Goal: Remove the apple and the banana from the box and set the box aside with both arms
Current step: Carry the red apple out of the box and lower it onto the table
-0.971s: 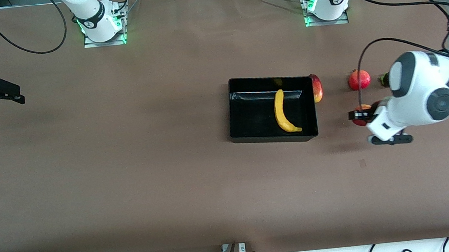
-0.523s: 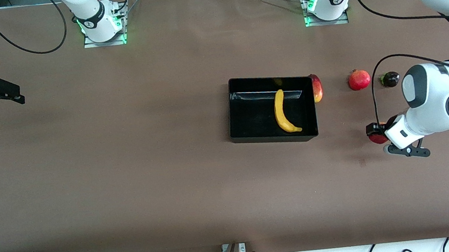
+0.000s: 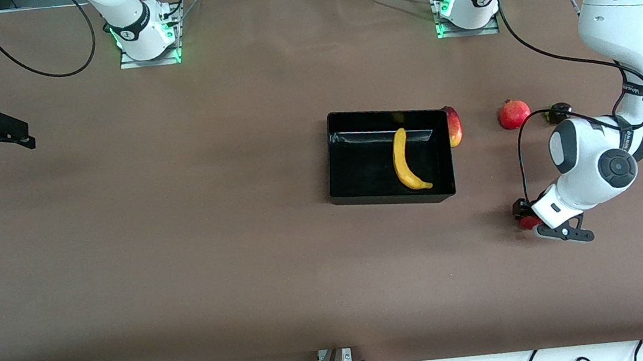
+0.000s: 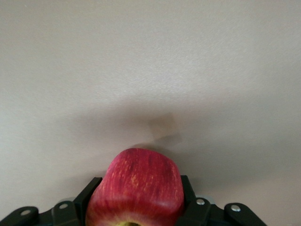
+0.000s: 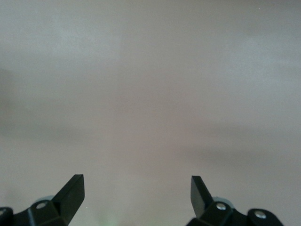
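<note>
The apple (image 3: 525,222) is clamped in the left gripper (image 3: 523,215) and has travelled from beside the box (image 3: 388,156) to bare table, indicating imminent placement. The banana (image 3: 405,160) remains inside. The right gripper (image 5: 136,195) waits, fingers wide.

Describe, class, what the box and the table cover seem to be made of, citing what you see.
Box: probably hard plastic, glossy black; a bright reflected streak runs along its inner wall. Table cover: matte brown, likely paper or fabric sheet; no shine, faint creases. Neither is certain by look alone.
</note>
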